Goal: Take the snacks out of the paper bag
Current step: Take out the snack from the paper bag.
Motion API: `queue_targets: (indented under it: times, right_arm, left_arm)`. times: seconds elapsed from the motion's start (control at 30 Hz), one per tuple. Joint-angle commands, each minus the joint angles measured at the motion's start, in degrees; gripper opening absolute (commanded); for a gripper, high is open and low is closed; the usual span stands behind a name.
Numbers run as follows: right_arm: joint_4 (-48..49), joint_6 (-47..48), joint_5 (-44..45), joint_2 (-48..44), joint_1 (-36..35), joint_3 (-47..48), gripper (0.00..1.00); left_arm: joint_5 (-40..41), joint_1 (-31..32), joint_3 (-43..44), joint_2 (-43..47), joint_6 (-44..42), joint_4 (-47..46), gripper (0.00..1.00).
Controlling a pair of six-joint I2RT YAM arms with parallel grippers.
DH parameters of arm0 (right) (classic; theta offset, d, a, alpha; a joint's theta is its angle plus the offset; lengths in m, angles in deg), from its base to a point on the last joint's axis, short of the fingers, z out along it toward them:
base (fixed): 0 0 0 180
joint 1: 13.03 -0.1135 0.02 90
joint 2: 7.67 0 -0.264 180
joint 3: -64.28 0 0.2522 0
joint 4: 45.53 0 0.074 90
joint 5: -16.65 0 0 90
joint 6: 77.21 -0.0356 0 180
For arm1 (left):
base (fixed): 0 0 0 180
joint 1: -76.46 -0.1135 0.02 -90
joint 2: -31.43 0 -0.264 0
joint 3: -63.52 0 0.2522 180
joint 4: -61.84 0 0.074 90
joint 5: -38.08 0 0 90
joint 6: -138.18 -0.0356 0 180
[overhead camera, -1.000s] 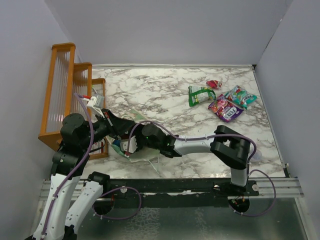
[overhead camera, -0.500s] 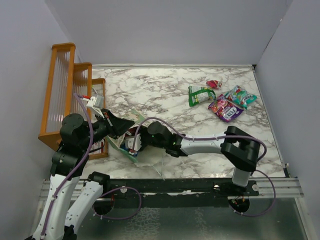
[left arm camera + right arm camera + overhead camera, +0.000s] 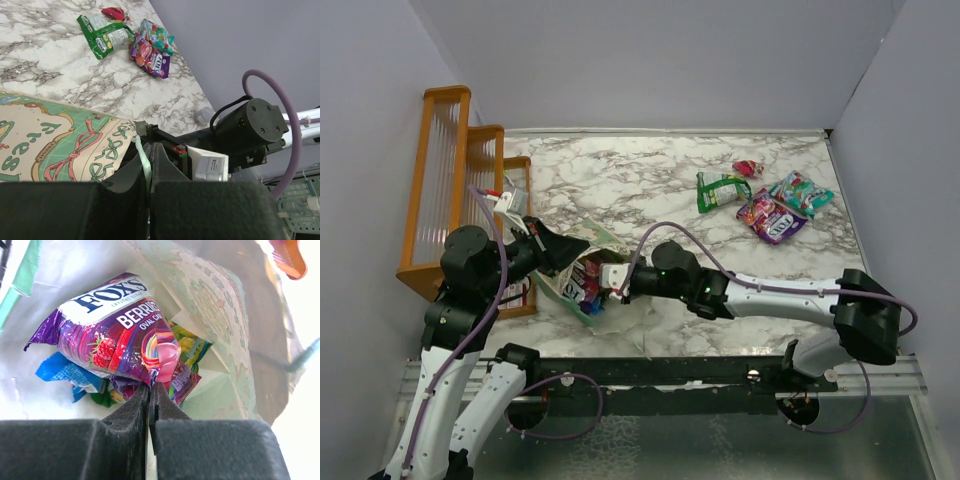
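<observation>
The mint-green paper bag (image 3: 597,237) lies on its side at the front left, mouth toward the right. My left gripper (image 3: 148,150) is shut on the bag's pale-green handle cord and holds it up. In the right wrist view my right gripper (image 3: 151,387) is shut on the pink end of a purple berry snack packet (image 3: 110,335) at the bag's white mouth. Below it lie a blue packet (image 3: 70,375) and a yellow-green one (image 3: 192,347). On the table at the back right lie green (image 3: 722,190), red (image 3: 748,168), teal (image 3: 802,192) and pink-purple (image 3: 770,218) snacks.
An orange wooden rack (image 3: 450,180) stands along the left wall beside the bag. My right arm (image 3: 770,290) stretches low across the front of the marble table (image 3: 650,180). Grey walls close in the left, back and right sides.
My right gripper has closed on the purple packet inside the bag and drawn back to the right toward the bag's mouth. The left gripper keeps its hold on the handle cord.
</observation>
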Motion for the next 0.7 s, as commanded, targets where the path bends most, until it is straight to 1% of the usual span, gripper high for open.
queue_targets:
  times: [0.0, 0.17, 0.33, 0.67]
  right_arm:
    - [0.2, -8.5, -2.7, -5.4, -0.1, -1.3, 0.01]
    - [-4.0, -15.0, -2.5, -8.4, -0.1, 0.1, 0.01]
    - [-8.9, -20.6, -4.7, -12.3, -0.1, 0.7, 0.01]
    - [-15.3, -26.2, -7.6, -26.5, -0.1, -1.7, 0.01]
  left_arm:
    - [1.1, 0.0, 0.1, -0.3, 0.6, -2.0, 0.00]
    - [2.7, 0.0, 0.4, -0.2, 1.2, -1.8, 0.00]
    - [4.6, 0.0, 0.6, -0.4, 1.5, -1.2, 0.00]
    - [9.4, 0.0, 1.0, -0.5, 1.2, 1.3, 0.00]
